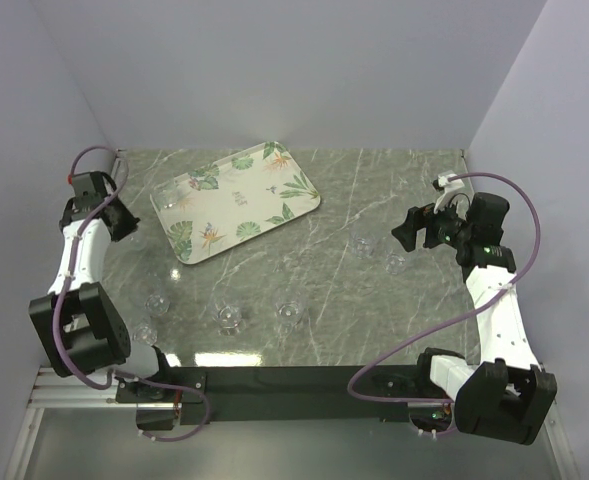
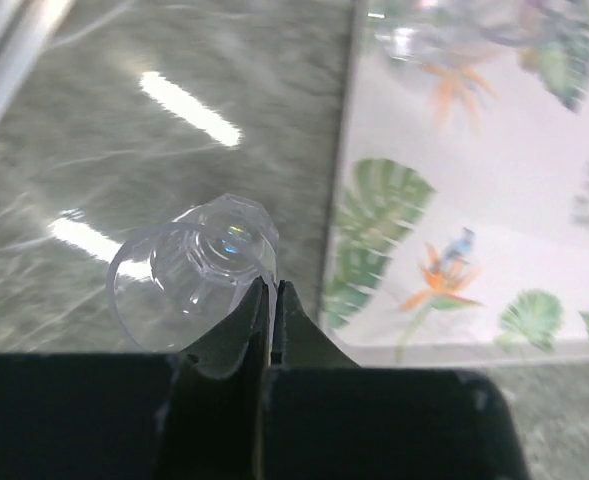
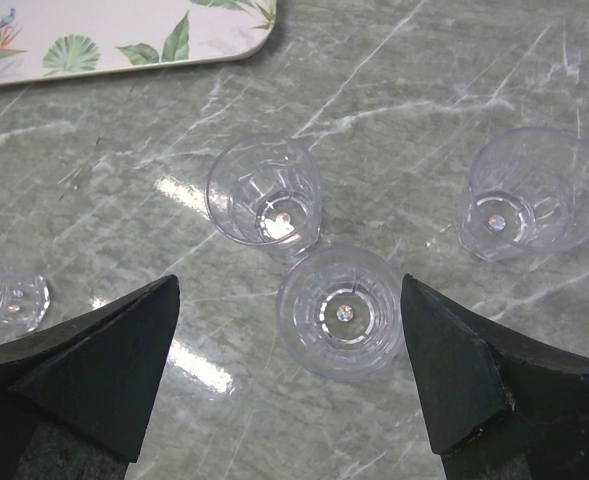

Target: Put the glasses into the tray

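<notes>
The leaf-printed tray (image 1: 264, 205) lies at the back left of the table, with one clear glass (image 1: 169, 200) standing in its left corner. My left gripper (image 1: 124, 224) hovers just left of the tray. In the left wrist view it (image 2: 274, 285) is shut on the rim of a clear glass (image 2: 199, 272), held tilted above the marble beside the tray's edge (image 2: 349, 250). My right gripper (image 1: 406, 236) is open and empty above two touching glasses (image 1: 364, 245) (image 1: 397, 263). In the right wrist view it (image 3: 291, 290) hangs over these glasses (image 3: 264, 190) (image 3: 340, 310).
More glasses stand near the front: two at the left (image 1: 157, 300) (image 1: 142, 330) and two in the middle (image 1: 230, 317) (image 1: 289, 315). In the right wrist view, another glass (image 3: 529, 195) stands to the right. White walls enclose the marble table.
</notes>
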Controlling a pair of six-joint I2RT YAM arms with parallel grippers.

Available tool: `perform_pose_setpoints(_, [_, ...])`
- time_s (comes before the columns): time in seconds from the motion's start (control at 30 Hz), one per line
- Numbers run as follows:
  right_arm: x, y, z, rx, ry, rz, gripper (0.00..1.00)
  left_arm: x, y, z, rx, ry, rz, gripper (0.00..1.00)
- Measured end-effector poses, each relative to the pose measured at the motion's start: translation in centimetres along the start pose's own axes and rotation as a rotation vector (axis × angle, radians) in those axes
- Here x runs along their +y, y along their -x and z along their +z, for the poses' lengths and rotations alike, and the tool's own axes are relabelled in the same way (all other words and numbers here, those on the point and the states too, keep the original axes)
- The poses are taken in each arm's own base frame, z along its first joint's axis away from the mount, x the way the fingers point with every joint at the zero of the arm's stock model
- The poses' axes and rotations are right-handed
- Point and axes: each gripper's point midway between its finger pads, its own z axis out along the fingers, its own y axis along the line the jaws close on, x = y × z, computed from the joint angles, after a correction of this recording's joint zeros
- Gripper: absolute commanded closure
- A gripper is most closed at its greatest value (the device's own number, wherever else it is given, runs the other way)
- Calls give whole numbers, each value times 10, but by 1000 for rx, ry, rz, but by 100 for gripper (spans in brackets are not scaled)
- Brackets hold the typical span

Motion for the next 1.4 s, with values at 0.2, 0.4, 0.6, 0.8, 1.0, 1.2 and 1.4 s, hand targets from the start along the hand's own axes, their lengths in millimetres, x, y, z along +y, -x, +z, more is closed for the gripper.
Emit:
perform_pose_setpoints(0.2, [1, 2, -2, -8, -1, -6, 3, -63, 15, -5, 5, -151, 116, 100])
perform_pose_setpoints(0.4, [2, 4, -3, -13, -2, -11, 3, -126, 22, 12, 38, -227, 235, 100])
perform_pose_setpoints(0.6, [2, 4, -3, -15, -2, -12, 3, -170, 17, 47, 102, -221, 327, 100])
perform_pose_setpoints(0.8, [2, 4, -3, -15, -2, -13, 3, -202, 10, 76, 140, -210, 391, 100])
perform_pose_setpoints(1.0, [2, 4, -3, -15, -2, -12, 3, -225, 20, 100, 121, -195, 430, 100])
perform_pose_setpoints(1.2, [3, 4, -3, -16, 0, -12, 3, -220, 18, 118, 123, -144, 453, 99])
perform_pose_setpoints(1.4, [4, 4, -3, -17, 6, -12, 3, -213, 11, 131, 140, -108, 469, 94])
